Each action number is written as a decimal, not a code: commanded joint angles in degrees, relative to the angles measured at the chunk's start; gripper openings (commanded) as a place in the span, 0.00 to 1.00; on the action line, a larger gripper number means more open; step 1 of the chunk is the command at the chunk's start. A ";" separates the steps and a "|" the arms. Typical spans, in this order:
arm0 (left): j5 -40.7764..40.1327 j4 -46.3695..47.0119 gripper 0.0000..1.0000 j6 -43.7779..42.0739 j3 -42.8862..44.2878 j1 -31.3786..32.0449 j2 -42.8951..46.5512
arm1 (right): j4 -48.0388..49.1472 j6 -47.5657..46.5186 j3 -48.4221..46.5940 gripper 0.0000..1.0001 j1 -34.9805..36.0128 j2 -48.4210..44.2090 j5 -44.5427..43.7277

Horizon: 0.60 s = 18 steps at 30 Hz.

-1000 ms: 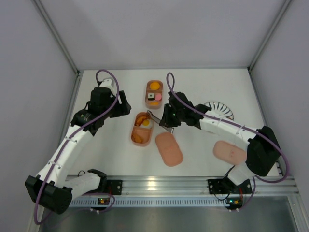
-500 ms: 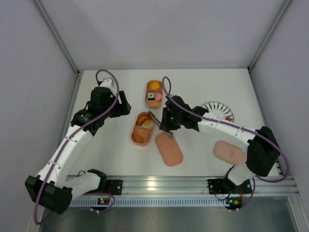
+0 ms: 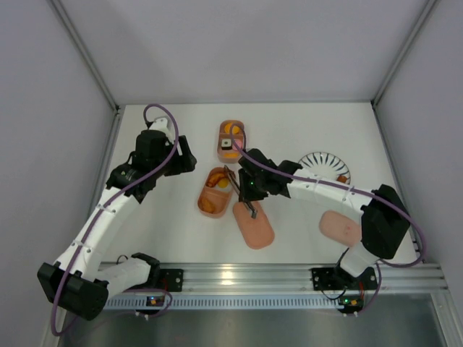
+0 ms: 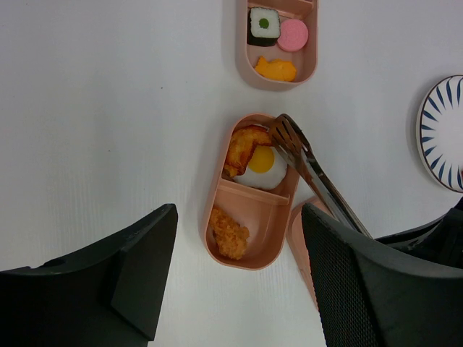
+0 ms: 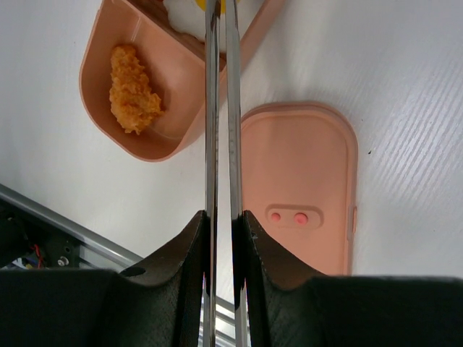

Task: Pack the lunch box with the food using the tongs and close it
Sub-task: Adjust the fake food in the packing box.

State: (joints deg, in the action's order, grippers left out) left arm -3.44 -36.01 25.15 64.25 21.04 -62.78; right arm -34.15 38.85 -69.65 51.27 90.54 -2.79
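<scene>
The lunch box lies as two salmon-pink trays with separate lids. In the near tray (image 4: 271, 217) are a fried egg (image 4: 262, 163), a brown piece (image 4: 244, 144) and a crumbed piece (image 4: 230, 233). A sushi roll (image 4: 263, 25), a pink piece (image 4: 293, 34) and an orange piece (image 4: 276, 69) fill the far tray (image 4: 278, 85). My right gripper (image 5: 223, 231) is shut on the silvery tongs (image 5: 221, 108), whose tips (image 4: 283, 130) reach over the egg. Back at the left, my left gripper (image 4: 239, 238) hangs open and empty above the table.
One lid (image 3: 253, 223) lies flat just right of the near tray (image 3: 200, 202), under the right wrist. A second lid (image 3: 341, 228) lies at the near right. The striped plate (image 3: 325, 165) stands behind the right forearm. White walls close in both sides and the back.
My right gripper has shifted a little nearer with the tongs, and its arm and cable now cross part of the far tray. The left arm has not moved.
</scene>
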 commanded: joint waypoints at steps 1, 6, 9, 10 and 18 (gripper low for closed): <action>-0.07 2.61 0.75 -0.27 -0.18 -0.38 0.38 | -3.38 -1.23 -3.04 0.10 1.47 1.65 -1.17; -0.07 2.52 0.74 -0.27 0.00 -0.38 0.47 | -4.43 -1.67 -4.44 0.09 2.26 2.10 -0.99; -0.16 2.52 0.74 -0.27 0.00 -0.38 0.56 | -4.87 -1.85 -5.06 0.09 2.26 1.57 -0.99; -0.25 2.52 0.74 -0.27 0.00 -0.38 0.56 | -5.05 -1.85 -5.58 0.09 2.35 1.13 -1.08; -0.34 2.35 0.74 -0.27 0.09 -0.47 0.65 | -6.10 -2.81 -7.78 0.09 2.35 -0.72 0.50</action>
State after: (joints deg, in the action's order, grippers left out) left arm -3.46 -36.01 25.15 64.25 21.04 -62.78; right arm -38.94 37.32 -74.15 52.40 92.49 -2.83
